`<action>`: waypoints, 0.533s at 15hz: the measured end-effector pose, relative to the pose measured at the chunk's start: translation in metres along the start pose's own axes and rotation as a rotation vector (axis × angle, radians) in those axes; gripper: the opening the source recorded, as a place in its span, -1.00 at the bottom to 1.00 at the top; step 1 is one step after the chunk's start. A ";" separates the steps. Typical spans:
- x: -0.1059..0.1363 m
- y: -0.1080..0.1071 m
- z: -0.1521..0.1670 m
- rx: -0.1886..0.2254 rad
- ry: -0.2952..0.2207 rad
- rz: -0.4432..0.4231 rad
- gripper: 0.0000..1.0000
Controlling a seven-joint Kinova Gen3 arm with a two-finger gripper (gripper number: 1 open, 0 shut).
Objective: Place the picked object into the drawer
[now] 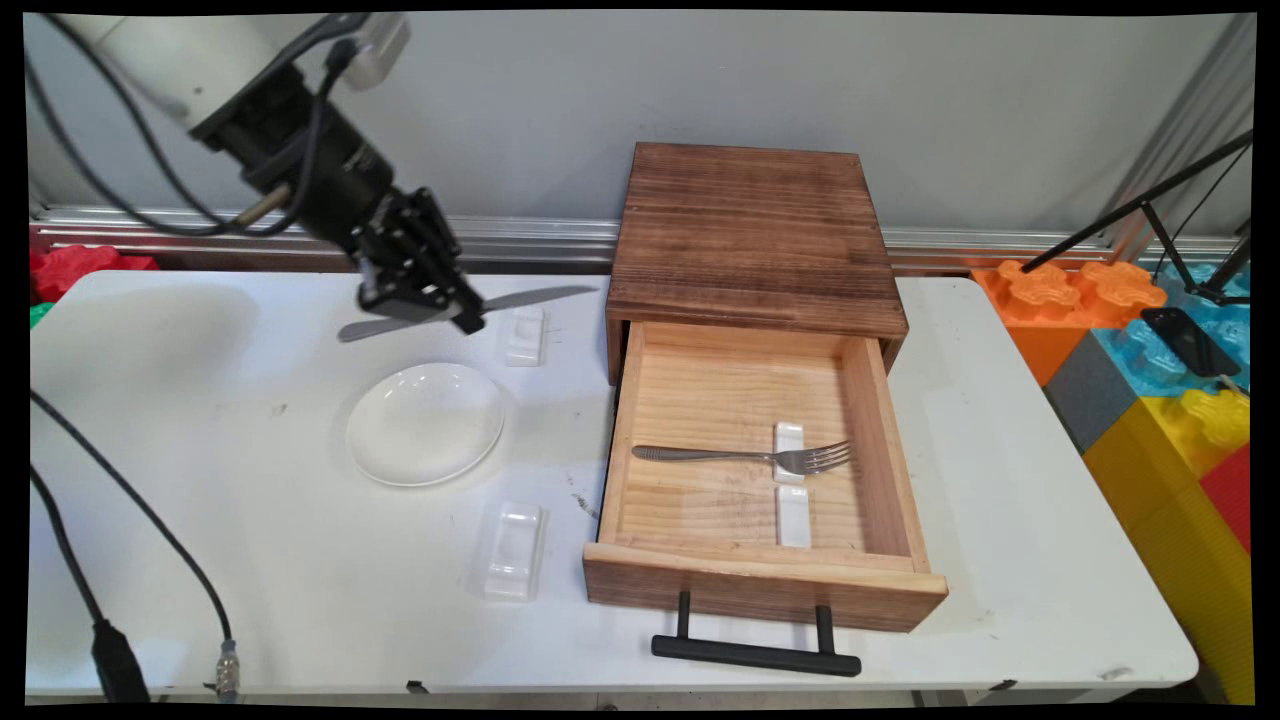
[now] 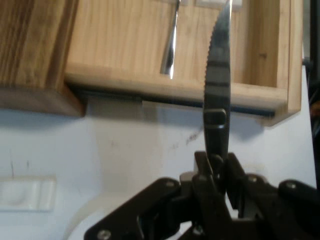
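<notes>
The black gripper (image 1: 425, 300) hangs above the table's far left part, clamped on a table knife (image 1: 530, 298) held level in the air, its serrated blade (image 2: 218, 60) pointing toward the wooden drawer box (image 1: 750, 230). Just below the knife lies a white cutlery rest (image 1: 525, 335), with a white plate (image 1: 425, 423) nearer and another rest (image 1: 512, 550) nearer still. The pulled-out drawer (image 1: 760, 580) holds a fork (image 1: 745, 456) laid across one of two small white rests (image 1: 789, 440)
</notes>
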 end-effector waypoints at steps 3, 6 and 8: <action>0.028 0.002 0.004 -0.001 0.024 0.005 -1.00; 0.051 0.005 0.009 -0.010 0.044 0.015 -1.00; 0.068 0.009 0.013 -0.019 0.058 0.027 -1.00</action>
